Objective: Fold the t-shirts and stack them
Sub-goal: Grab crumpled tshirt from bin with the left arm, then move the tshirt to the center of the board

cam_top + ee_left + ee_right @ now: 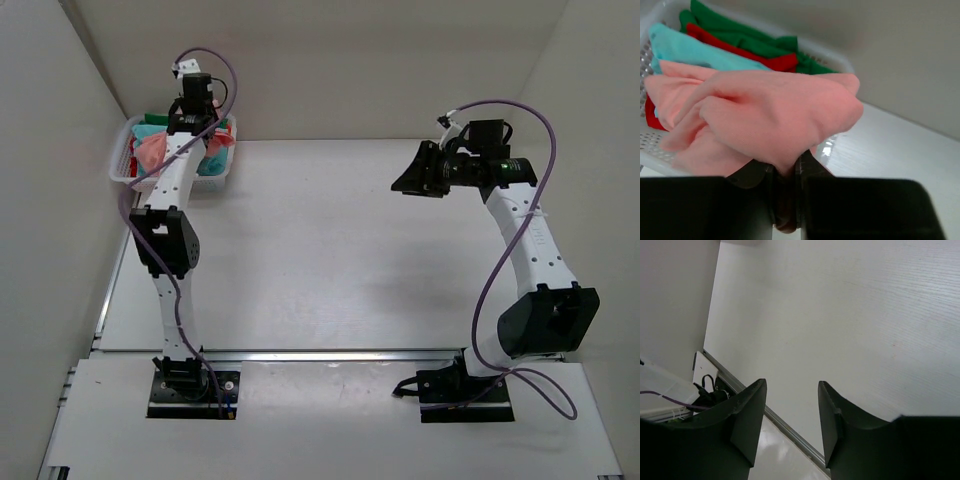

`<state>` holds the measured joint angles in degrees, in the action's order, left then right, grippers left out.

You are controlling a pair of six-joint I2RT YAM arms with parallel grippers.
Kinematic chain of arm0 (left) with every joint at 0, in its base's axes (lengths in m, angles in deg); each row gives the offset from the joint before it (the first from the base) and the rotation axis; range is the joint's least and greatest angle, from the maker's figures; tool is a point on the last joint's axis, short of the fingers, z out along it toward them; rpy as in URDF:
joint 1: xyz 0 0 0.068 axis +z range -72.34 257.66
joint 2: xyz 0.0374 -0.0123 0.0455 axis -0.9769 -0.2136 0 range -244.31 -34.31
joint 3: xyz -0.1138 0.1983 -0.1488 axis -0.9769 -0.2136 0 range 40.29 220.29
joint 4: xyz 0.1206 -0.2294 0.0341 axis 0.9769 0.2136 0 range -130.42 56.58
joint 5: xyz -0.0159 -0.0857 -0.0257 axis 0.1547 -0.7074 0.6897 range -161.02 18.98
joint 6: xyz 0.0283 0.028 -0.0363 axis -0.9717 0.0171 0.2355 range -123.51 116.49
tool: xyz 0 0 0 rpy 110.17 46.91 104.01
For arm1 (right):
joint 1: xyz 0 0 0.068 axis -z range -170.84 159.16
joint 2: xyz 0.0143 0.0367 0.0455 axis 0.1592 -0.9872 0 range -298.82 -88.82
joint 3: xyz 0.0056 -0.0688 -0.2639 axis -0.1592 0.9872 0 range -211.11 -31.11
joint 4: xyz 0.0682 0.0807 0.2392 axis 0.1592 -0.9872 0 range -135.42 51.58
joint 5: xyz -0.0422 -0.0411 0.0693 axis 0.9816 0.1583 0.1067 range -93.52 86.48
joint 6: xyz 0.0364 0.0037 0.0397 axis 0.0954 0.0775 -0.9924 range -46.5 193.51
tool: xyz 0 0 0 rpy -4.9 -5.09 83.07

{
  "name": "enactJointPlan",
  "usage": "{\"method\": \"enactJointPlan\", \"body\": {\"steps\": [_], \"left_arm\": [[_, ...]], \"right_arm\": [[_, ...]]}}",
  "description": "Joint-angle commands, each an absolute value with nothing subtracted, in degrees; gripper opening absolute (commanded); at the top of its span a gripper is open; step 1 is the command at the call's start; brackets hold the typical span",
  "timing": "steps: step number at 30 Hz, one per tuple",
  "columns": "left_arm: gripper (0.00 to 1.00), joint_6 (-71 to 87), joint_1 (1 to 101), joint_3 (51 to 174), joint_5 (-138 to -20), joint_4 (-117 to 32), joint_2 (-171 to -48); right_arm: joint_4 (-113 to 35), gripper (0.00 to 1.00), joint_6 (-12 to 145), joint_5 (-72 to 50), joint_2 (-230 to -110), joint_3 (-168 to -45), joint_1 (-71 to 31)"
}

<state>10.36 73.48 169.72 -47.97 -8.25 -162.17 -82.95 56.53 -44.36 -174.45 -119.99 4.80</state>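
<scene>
The left tool (785, 172) is clamped on a fold of the salmon-pink soft cloth t-shirt (765, 115), which bunches just ahead of it. Beyond that lie the teal cloth t-shirt (690, 50), green cloth t-shirt (740, 35) and red cloth t-shirt (767, 61), in the white plastic lattice basket (840, 61). The right tool (791, 410) stands partly open and holds nothing, with the pale table (850, 315) beneath it.

Salmon-pink t-shirt (775, 115) crumpled atop teal shirt (685, 50), red shirt (740, 47), green shirt (735, 30) in basket (840, 60)

Bright, even light, soft shadows; the salmon-pink t-shirt (775, 115) looks slightly blurred up close.
</scene>
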Motion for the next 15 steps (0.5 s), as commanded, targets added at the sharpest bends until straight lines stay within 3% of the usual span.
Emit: {"method": "enactJointPlan", "body": {"steps": [1,5,9,13,14,15], "left_arm": [[0.0,14.0,72.6,175.6,-48.9,-12.8,-144.5],[0.0,23.6,74.3,172.5,-60.5,-16.5,-135.6],[0.0,34.7,69.7,167.3,-70.7,-17.8,-127.6],[0.0,42.4,63.7,154.7,-81.3,-19.0,-122.3],[0.0,43.4,61.9,150.6,-82.8,-18.1,-121.0],[0.0,43.9,61.6,146.2,-84.5,-17.9,-120.9]], "right_arm": [[-81.7,0.39,55.8,-44.6,-172.8,-118.6,6.6],[-82.3,0.36,56.4,-42.2,-172.0,-118.7,7.2],[-83.6,0.33,57.6,-39.1,-172.2,-119.5,7.3],[-83.3,0.3,59.1,-36.8,-171.5,-119.0,7.3],[-83.5,0.22,59.7,-36.3,-170.8,-118.7,7.3],[-83.4,0.01,59.6,-35.2,-170.9,-118.4,7.0]]}}
